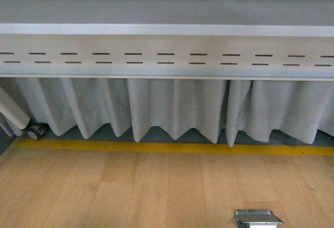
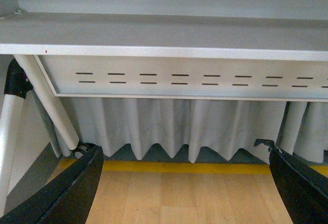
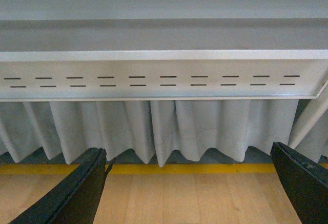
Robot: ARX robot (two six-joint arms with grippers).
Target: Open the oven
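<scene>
Oven not in any view, location unknown. Only surface edge [image 1: 167,30], curtain [image 1: 177,108], wooden floor [image 1: 130,191] visible. Left end effector [image 2: 178,149], right end effector [image 3: 189,151]: both spread wide, empty. Opening not started; reach, grasp, pull all left.

The right gripper [image 3: 188,151] is spread wide, its black fingers [image 3: 77,193] holding nothing. Past them a slotted panel [image 3: 154,80] runs under the grey bench's [image 3: 164,34] front edge; a white curtain [image 3: 195,126] hangs below, ending near a yellow line [image 3: 189,168] on the wooden floor [image 3: 189,198]
</scene>
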